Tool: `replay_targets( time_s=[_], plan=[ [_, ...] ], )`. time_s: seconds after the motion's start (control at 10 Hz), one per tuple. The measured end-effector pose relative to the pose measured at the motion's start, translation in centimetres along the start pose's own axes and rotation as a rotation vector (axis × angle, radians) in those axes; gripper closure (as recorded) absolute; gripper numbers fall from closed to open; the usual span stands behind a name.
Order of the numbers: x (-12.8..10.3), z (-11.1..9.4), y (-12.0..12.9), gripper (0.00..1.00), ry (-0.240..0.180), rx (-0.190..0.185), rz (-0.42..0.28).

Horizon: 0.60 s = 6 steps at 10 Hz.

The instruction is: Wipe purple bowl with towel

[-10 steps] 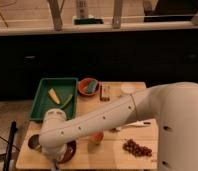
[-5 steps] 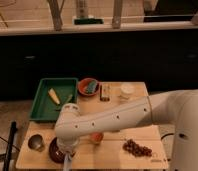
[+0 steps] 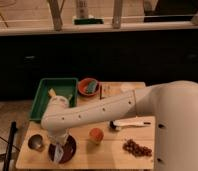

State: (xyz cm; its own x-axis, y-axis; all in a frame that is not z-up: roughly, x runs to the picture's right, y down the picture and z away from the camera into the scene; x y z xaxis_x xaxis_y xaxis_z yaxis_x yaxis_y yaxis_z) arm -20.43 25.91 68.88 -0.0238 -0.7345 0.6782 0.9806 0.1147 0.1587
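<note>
"The purple bowl [image 3: 69, 150], where was it?"
"Near the front left corner of the wooden table [image 3: 111, 154], just right of a small metal cup [image 3: 36, 142]. The gripper [image 3: 57, 149] was above it, holding a pale towel [image 3: 55, 155]. How wide its grip stood, I could not tell."
"And around it?"
"A green tray [image 3: 46, 95], an orange-red bowl [image 3: 88, 86], a white-handled brush [image 3: 129, 123], with dark cabinets [image 3: 142, 55] behind. The white arm [image 3: 102, 110] hid the bowl's far rim."

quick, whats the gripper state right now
gripper: above the purple bowl, towel at its tip; closed
</note>
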Motion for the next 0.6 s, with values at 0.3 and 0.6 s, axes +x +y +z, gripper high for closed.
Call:
replay_targets(
  time_s=[0.3, 0.6],
  plan=[
    [-2.0, -0.2, -2.0, 1.00, -0.022, 0.037, -0.109],
    [-4.9, -0.3, -0.4, 1.00, -0.061, 0.059, -0.119]
  ],
)
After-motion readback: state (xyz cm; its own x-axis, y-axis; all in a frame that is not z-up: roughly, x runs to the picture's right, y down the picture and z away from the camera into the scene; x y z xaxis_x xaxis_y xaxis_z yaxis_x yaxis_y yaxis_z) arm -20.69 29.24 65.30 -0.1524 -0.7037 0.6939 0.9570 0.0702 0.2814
